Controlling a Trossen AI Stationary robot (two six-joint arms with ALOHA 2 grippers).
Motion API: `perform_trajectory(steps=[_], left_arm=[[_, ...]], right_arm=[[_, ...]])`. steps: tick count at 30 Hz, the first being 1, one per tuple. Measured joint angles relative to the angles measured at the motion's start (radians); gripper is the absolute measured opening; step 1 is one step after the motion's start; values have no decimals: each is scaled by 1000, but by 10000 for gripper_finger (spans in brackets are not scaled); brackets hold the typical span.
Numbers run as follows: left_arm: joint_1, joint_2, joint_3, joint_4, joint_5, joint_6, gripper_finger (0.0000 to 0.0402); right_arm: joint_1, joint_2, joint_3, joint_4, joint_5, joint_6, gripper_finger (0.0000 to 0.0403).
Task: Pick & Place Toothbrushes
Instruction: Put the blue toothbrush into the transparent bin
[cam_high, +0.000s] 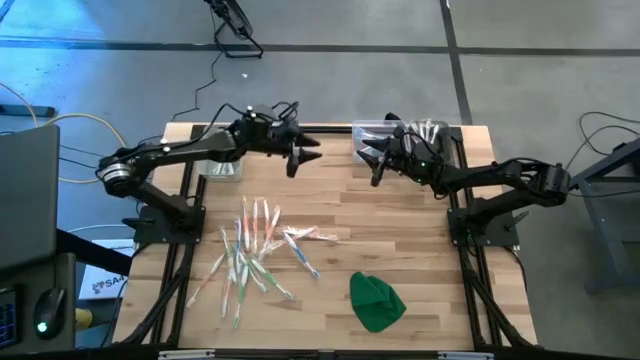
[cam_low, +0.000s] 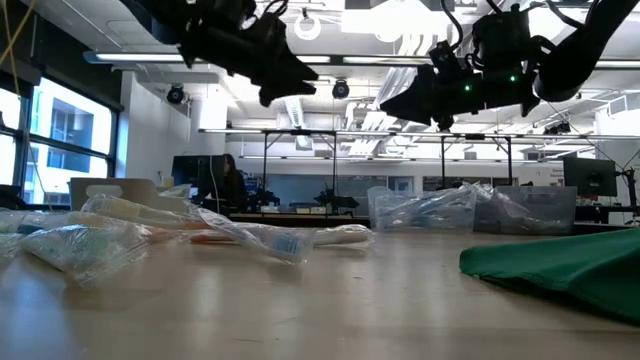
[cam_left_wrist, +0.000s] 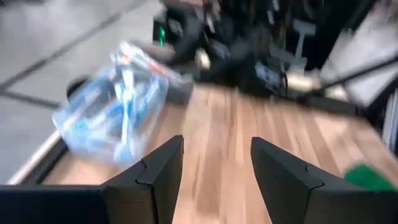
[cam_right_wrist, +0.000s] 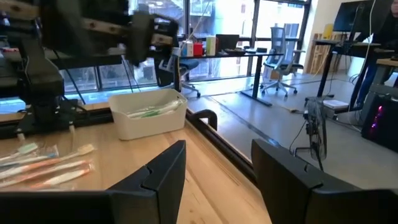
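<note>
Both arms are hanging up near the far edge of the counter (cam_high: 400, 240) right now, and neither one is carrying anything. The left hand (cam_high: 303, 152) is sitting partly open with nothing between its fingers, and the right hand (cam_high: 377, 160) is also parted and empty, hovering next to the clear bin (cam_high: 420, 135) at the far right corner.

The toothbrushes (cam_high: 262, 250) are lying in a loose, crisscrossed heap on the near-left part of the counter, well apart from both hands. Another bin (cam_high: 220, 168) is sitting under the left arm.

My guess is the step in hand is reaching down for the next brush. To do it well, I'd be going for one lying at the edge of the heap, like those poking out to the right (cam_high: 312, 236), lining the fingers across the handle instead of along it, and coming straight down so the neighbours aren't getting dragged.

Hard to make out: how many brushes are already in each bin, which brushes are stacked on top of which, and what that green cloth (cam_high: 376, 301) at the near right is for.
</note>
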Motion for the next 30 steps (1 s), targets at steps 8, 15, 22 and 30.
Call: perform_trajectory(steps=[8, 15, 22, 30], left_arm=[[-131, -64, 0, -266, -167, 147, 183], [-240, -64, 0, -363, -197, 245, 183], [-347, -64, 0, -372, -202, 245, 183], [-485, -64, 0, -412, -353, 245, 183]], right_arm=[[-1, 0, 0, -1, -1, -2, 176], [-1, 0, 0, -55, -37, 106, 176], [35, 0, -1, -96, -275, 254, 176], [169, -10, -1, -94, -312, 261, 161]])
